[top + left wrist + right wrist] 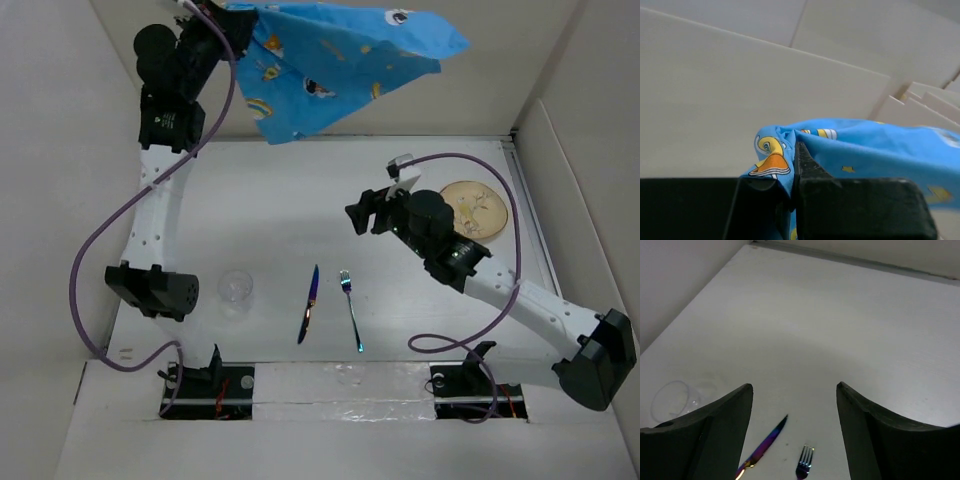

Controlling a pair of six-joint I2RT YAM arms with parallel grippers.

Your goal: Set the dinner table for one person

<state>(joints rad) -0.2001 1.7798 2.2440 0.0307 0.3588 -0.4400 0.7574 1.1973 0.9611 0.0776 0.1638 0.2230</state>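
Observation:
My left gripper is raised high at the back left and shut on a corner of the blue space-print placemat, which hangs spread in the air; the cloth is pinched between the fingers in the left wrist view. My right gripper is open and empty above the middle of the white dinner table. An iridescent knife and fork lie side by side near the front. A clear glass stands left of them. A tan plate sits at the right. The knife, fork and glass show in the right wrist view.
White walls enclose the table on the left, back and right. A purple cable loops off the left arm and another off the right arm. The right arm's wrist lies beside the plate.

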